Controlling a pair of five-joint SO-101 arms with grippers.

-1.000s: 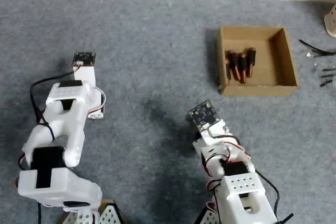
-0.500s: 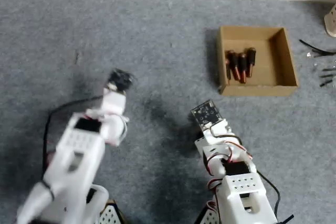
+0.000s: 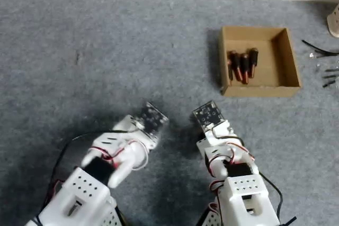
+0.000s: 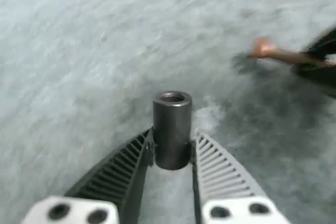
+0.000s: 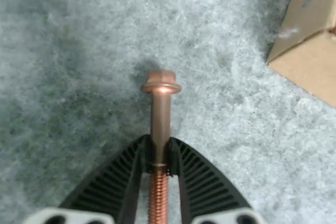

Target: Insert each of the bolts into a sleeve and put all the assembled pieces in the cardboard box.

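Copper bolt (image 5: 160, 103) was clamped by its shank in the right end effector (image 5: 159, 142), head jutting beyond, dark sleeve (image 4: 171, 114) was gripped in the left end effector (image 4: 171, 142), cardboard box (image 3: 259, 91) held assembled pieces (image 3: 241, 66) farther off on the surface (image 3: 132, 51).

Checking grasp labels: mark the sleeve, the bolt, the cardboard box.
sleeve (image 4: 172, 132): left wrist view, side wall.
bolt (image 5: 160, 116): right wrist view, bare shank.
cardboard box (image 3: 259, 91): high view, near wall.
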